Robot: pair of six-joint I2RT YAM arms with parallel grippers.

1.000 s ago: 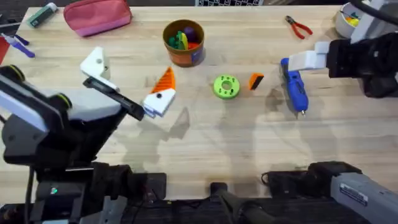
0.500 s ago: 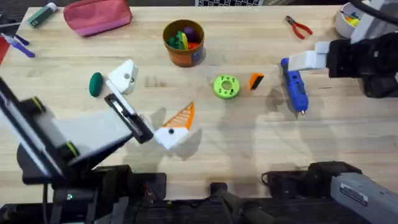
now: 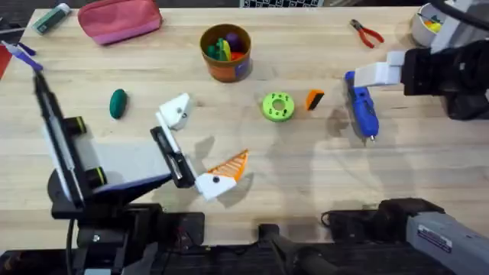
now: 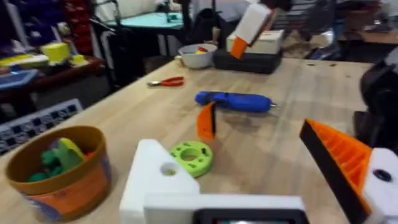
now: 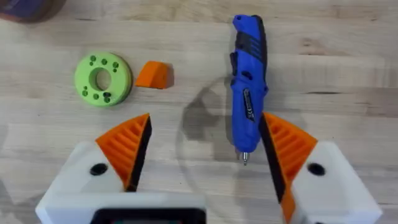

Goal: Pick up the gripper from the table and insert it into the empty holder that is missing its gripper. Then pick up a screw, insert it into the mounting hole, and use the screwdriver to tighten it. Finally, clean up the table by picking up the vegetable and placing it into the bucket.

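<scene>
1. Left gripper (image 3: 197, 147) – jaws spread wide, holding nothing; one finger mount bare white, the other with an orange pad.
2. Right gripper (image 5: 205, 155) – open over the screwdriver (image 5: 247, 87), not touching it.
3. Orange fingertip (image 3: 314, 99) lies on the table (image 3: 306, 176) just right of the green disc (image 3: 277, 106).
4. Bucket (image 3: 225, 52) is up-left of the disc; vegetable (image 3: 117, 103) is far left.

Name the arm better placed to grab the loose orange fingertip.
Right. The right pincer hangs open near the orange fingertip, both pads fitted; the left pincer sits farther off, one finger bare.
</scene>
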